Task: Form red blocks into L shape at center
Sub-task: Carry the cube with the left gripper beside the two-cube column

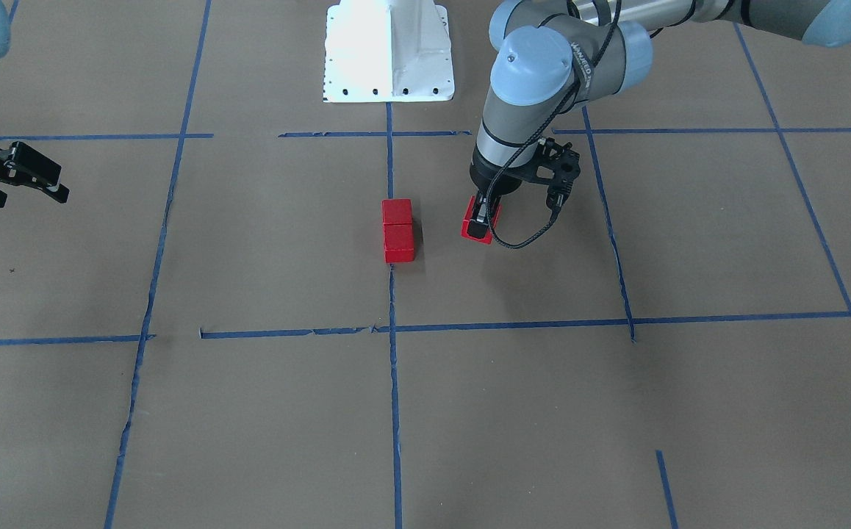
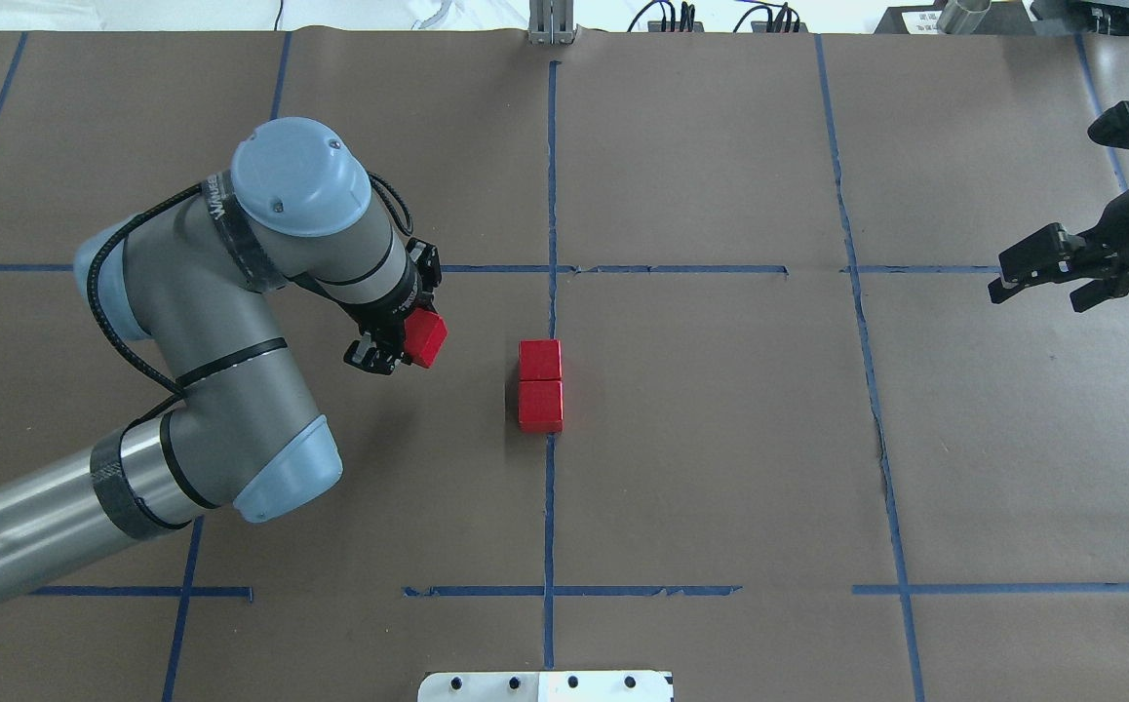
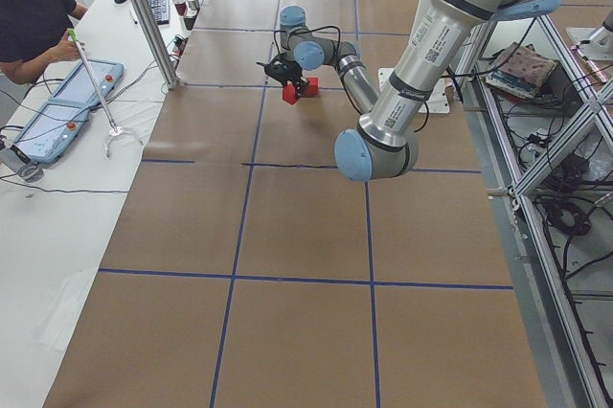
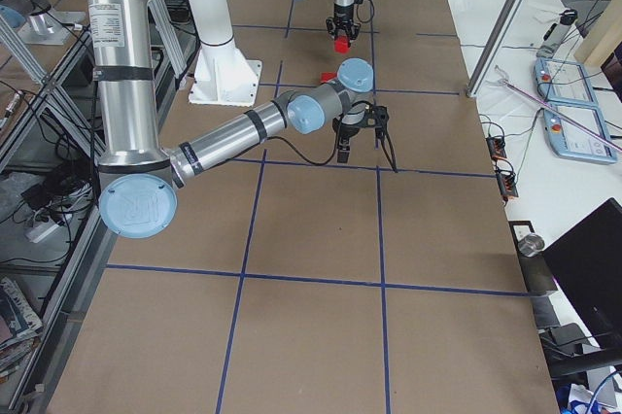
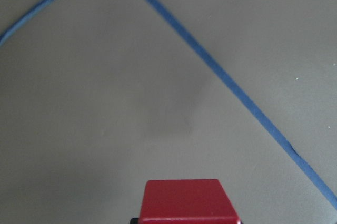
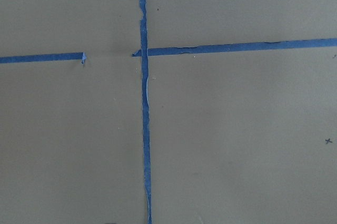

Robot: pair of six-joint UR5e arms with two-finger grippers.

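Two red blocks (image 2: 540, 384) (image 1: 398, 231) lie touching in a straight row on the long blue tape line at the center (image 2: 662, 409). The third red block (image 2: 427, 337) (image 1: 469, 225) (image 5: 189, 201) is tilted, a short way to the robot's left of that row and close over the paper. My left gripper (image 2: 410, 341) (image 1: 480, 224) is shut on it. My right gripper (image 2: 1034, 297) (image 1: 29, 197) hangs open and empty far out at the robot's right side, over bare paper.
The white robot base (image 1: 389, 51) (image 2: 545, 685) stands at the table's near edge behind the row. A person (image 3: 29, 15) sits at a side table with tablets on the far side. Metal frames and cables border the table ends.
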